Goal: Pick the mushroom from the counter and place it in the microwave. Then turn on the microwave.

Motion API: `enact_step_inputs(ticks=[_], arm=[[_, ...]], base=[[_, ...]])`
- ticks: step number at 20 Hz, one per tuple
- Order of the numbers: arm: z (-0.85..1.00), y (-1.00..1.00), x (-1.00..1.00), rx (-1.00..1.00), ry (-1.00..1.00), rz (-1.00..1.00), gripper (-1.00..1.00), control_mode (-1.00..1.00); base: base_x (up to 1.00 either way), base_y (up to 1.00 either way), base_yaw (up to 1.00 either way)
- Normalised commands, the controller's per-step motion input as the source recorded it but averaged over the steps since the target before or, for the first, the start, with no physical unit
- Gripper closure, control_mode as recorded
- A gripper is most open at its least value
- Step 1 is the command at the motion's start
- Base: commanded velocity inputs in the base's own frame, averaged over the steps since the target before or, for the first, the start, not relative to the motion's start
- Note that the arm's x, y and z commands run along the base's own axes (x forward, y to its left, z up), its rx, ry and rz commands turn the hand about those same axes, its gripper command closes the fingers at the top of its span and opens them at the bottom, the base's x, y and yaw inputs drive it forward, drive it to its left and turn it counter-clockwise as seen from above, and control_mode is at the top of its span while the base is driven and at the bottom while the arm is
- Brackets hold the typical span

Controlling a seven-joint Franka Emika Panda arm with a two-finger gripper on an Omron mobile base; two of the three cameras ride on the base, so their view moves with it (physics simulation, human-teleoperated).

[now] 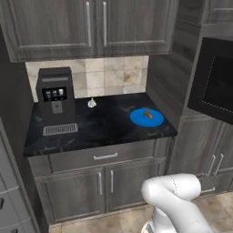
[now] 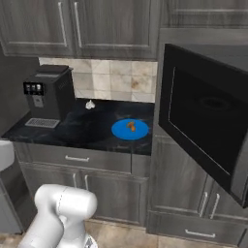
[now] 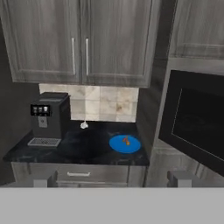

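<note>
Counter (image 1: 104, 132) of black marbled stone serves as the landmark. Black coffee machine (image 1: 55, 100) stands on its left end, against the tiled backsplash (image 1: 113, 75). Small whitish garlic-like lump (image 1: 92, 103) lies on the counter just right of the machine, near the back wall. Blue plate (image 1: 146, 118) sits toward the counter's right end; the mushroom (image 1: 147, 113), small and orange-brown, rests on the plate, roughly at its centre. Microwave (image 2: 208, 116) is built in to the right of the counter and above its level, with its dark door swung open toward the counter. Gripper (image 3: 111, 179) hangs well back from the counter's front edge, fingertips (image 3: 181, 178) spread wide apart with nothing between them, pointed at the counter.
</note>
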Motion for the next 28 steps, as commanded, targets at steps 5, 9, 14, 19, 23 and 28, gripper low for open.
enact_step_inputs(ticks=[5,9,14,19,23,28], arm=[[0.00,0.00,0.00,0.00,0.00,0.00,-1.00,1.00],[0.00,0.00,0.00,0.00,0.00,0.00,-1.00,1.00],[0.00,0.00,0.00,0.00,0.00,0.00,-1.00,1.00],[0.00,0.00,0.00,0.00,0.00,0.00,-1.00,1.00],[0.00,0.00,0.00,0.00,0.00,0.00,-1.00,1.00],[0.00,0.00,0.35,0.00,0.13,0.00,-1.00,-1.00]], base=[[0.63,0.05,0.00],[0.61,0.02,0.00],[0.55,0.00,0.00],[0.45,0.00,0.00],[0.35,0.00,0.00],[0.08,0.00,0.00]])
